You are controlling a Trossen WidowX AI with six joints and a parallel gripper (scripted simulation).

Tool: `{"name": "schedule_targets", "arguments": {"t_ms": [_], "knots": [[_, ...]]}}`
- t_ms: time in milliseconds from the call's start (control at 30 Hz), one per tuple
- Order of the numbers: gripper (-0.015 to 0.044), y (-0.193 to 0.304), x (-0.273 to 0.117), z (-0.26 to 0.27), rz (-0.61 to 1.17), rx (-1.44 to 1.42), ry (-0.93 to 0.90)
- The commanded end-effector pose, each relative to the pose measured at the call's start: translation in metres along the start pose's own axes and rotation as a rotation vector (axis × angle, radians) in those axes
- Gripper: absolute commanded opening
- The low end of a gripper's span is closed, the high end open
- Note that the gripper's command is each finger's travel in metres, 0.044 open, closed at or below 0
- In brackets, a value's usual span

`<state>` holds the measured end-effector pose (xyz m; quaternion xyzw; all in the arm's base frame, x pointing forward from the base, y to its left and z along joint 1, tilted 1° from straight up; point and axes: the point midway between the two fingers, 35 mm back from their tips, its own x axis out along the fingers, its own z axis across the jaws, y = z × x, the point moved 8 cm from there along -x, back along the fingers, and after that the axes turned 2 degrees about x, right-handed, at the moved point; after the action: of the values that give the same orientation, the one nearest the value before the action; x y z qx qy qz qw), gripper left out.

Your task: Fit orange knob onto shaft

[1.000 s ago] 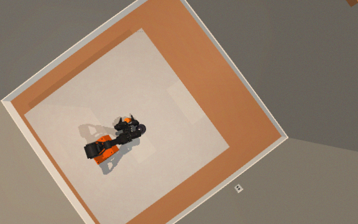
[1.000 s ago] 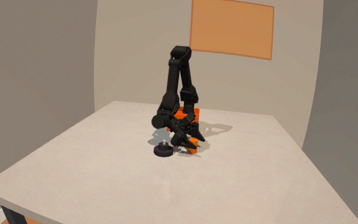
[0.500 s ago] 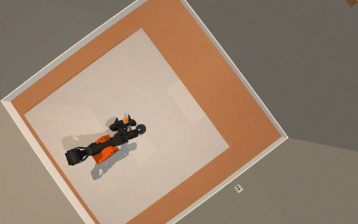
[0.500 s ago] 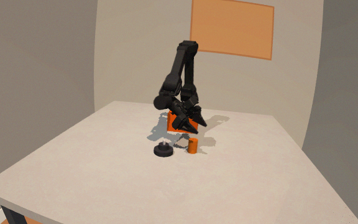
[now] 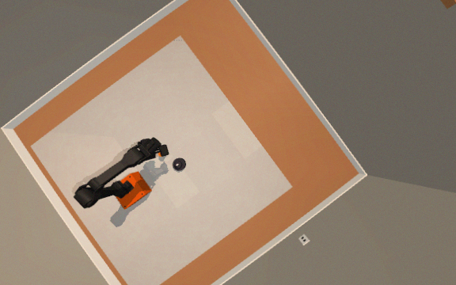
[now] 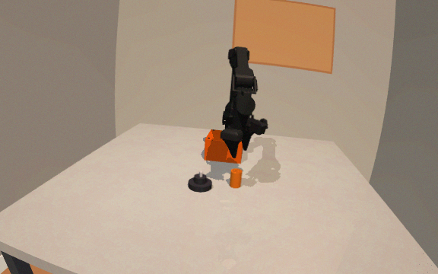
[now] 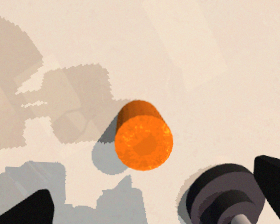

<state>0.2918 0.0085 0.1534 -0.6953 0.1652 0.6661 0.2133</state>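
The orange knob [image 5: 160, 154] [image 6: 236, 178] [image 7: 144, 145] stands upright on the table. In the wrist view its upper face has a darker patch in the middle; I cannot tell whether this is a hole. The round black pedestal [image 5: 179, 165] [image 6: 200, 185] stands beside it, apart, with the silver shaft [image 6: 200, 174] [image 7: 239, 219] pointing up. The shaft's flat side is not clear. My gripper [image 6: 239, 153] is open and empty, above and behind the knob in the exterior view. In the wrist view its fingertips are wide apart at the lower left and right.
The orange box [image 5: 134, 190] [image 6: 217, 150] is the arm's base, behind the knob and pedestal in the exterior view. The pale table top [image 5: 220, 158] [image 6: 128, 213] carries shadows of the arm. The pedestal is close to the knob, at the lower right in the wrist view.
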Motion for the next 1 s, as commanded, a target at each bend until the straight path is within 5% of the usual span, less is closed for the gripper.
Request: {"name": "schedule_targets", "arguments": {"t_ms": [0,467,967], "knots": [[0.044,0.001,-0.002,0.0,0.041,0.009,0.007],[0.044,0.001,-0.001,0.0,0.042,-0.241,0.002],[0.044,0.004,0.049,-0.001,0.042,-0.241,0.002]]}}
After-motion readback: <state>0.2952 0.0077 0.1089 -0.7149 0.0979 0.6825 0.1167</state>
